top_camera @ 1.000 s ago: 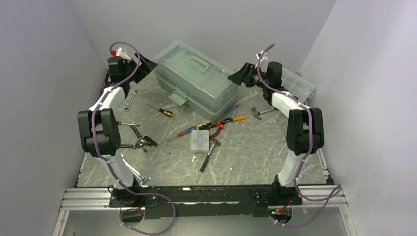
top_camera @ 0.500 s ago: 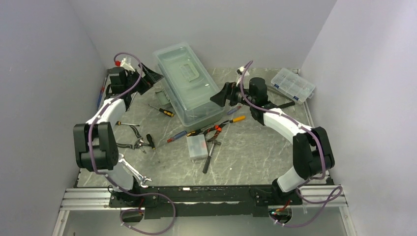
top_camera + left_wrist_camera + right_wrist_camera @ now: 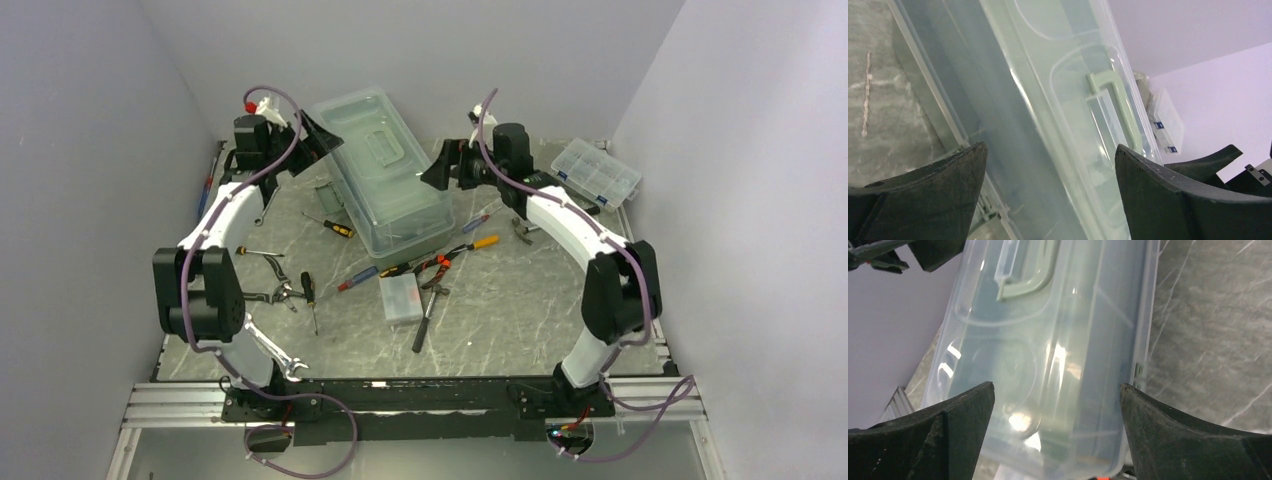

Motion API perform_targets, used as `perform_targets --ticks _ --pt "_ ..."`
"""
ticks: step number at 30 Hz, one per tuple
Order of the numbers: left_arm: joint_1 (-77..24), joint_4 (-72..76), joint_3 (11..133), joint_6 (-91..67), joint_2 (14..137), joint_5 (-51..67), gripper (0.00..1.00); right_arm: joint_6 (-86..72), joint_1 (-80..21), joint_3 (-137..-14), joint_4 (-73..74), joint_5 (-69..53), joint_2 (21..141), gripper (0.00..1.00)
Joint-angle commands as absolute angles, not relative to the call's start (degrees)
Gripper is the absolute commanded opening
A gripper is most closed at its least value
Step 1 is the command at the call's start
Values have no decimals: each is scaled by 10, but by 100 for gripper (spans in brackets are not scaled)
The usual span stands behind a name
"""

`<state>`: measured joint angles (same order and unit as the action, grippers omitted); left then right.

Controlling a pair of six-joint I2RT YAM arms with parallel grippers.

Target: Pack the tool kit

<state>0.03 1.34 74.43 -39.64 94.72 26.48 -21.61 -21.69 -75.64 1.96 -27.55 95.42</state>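
The tool kit (image 3: 385, 175), a large sage-green box with a clear lid shut over it, stands at the back of the table with its long side running away from me. Its green handle (image 3: 1115, 102) lies flat on the lid. My left gripper (image 3: 318, 135) is open at the box's far left side, and the lid (image 3: 1048, 100) fills the space between its fingers. My right gripper (image 3: 437, 168) is open at the box's right side, looking down on the lid (image 3: 1058, 340) and handle (image 3: 1028, 280). Whether either gripper touches the box cannot be told.
Loose tools lie in front of the box: a black-and-yellow screwdriver (image 3: 335, 226), red pliers (image 3: 440, 265), a hammer (image 3: 428, 312), a wrench (image 3: 280, 355). A small translucent case (image 3: 403, 298) sits mid-table. A clear organizer (image 3: 596, 173) is at the back right.
The tool kit has turned from a diagonal to nearly lengthwise and slid a little left. My right gripper swung left along with it and my left gripper shifted right.
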Motion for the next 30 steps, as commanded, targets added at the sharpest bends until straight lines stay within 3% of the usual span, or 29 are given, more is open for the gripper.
perform_targets --ticks 1,7,13,19,30 --pt "-26 -42 813 -375 989 206 99 -206 -217 -838 66 -263 1021 96" --pt "-54 -120 894 -346 1054 186 92 -189 -227 -875 96 -271 1067 92" --pt "-77 -95 834 -369 1035 199 82 -202 -228 -786 85 -268 1014 74" --pt "-167 12 686 -417 961 165 84 -239 -228 -631 36 -220 898 72" --pt "-264 55 612 -440 896 109 85 -223 -227 -599 84 -189 806 78"
